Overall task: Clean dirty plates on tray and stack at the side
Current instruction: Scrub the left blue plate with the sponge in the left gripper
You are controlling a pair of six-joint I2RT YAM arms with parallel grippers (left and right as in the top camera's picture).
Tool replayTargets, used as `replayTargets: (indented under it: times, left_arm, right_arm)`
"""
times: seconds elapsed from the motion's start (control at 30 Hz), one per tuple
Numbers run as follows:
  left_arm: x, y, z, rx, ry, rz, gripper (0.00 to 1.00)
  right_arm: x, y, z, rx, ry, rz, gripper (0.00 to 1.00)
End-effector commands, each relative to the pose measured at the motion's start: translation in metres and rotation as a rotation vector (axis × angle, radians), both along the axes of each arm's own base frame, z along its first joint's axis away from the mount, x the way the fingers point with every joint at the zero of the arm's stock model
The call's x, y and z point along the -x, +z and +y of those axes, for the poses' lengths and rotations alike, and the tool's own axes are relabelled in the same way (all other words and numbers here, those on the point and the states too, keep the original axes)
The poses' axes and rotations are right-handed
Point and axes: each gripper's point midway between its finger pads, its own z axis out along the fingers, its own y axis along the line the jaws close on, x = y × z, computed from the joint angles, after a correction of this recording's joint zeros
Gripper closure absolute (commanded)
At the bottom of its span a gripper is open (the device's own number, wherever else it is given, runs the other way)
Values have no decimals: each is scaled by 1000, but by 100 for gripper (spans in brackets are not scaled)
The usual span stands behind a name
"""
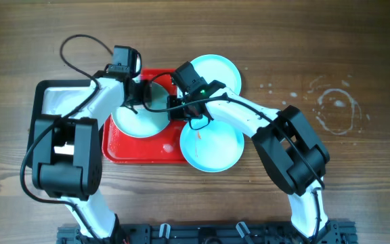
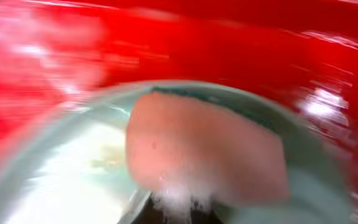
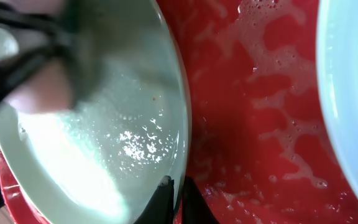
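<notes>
One soapy plate [image 3: 104, 124] on the red tray [image 1: 131, 150]: left gripper [image 1: 139, 98], jaws clamped on sponge [image 2: 204, 149]; right gripper [image 3: 174, 196], jaws nipping the rim. Hold firm, scrub edge to edge.

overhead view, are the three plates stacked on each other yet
No, the left plate, top plate and bottom plate each lie singly, none on another.

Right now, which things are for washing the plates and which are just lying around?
For the job: plate being scrubbed, upper plate, lower plate, red tray, foamy sponge.
Just lying about: metal tray, wet splash marks.
</notes>
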Motion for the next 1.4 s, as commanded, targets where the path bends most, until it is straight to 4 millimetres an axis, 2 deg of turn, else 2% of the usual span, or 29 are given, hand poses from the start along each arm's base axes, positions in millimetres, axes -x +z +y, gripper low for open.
replayTargets:
  times: [0.0,0.07,0.17,0.27,0.4,0.57,0.77,0.87,0.9,1.0,1.03,1.07,1.13,1.2,1.37]
  left_arm:
    - [46,-13,-73,368,-249,149,96]
    - [61,-7,-83,441,-297,192,96]
    - [84,-12,-74,407,-263,302,96]
    - [118,-26,-35,189,-194,470,96]
    - [140,-31,21,-128,-42,581,96]
    - [137,-27,65,-385,131,548,96]
    - [125,-12,108,-641,275,445,96]
    - [103,-9,118,-697,352,324,96]
    - [86,-11,116,-671,377,250,96]
    - [52,-13,109,-608,422,107,96]
    - [40,-15,103,-557,433,65,96]
    - [30,-21,87,-455,426,49,96]
    - [26,-33,44,-227,292,99,96]
    - [27,-36,10,-58,153,131,96]
    - [42,-21,-57,285,-140,166,96]
  right_arm:
    - [9,-12,4,22,39,13,96]
    - [9,-12,4,21,39,13,96]
    - [10,-12,4,22,39,14,96]
    - [10,-12,4,21,39,14,96]
    - [10,-12,4,18,40,15,96]
    - [10,-12,4,18,40,15,96]
    - [10,-12,4,18,40,15,96]
    - [10,-12,4,18,40,15,96]
    - [10,-12,4,18,40,15,96]
    - [10,-12,4,18,40,15,96]
    - [10,-12,4,18,40,15,96]
    - [10,-12,4,19,41,15,96]
    - [10,-12,4,18,40,15,96]
    - [10,-12,4,18,40,15,96]
    - [10,-12,4,18,40,15,96]
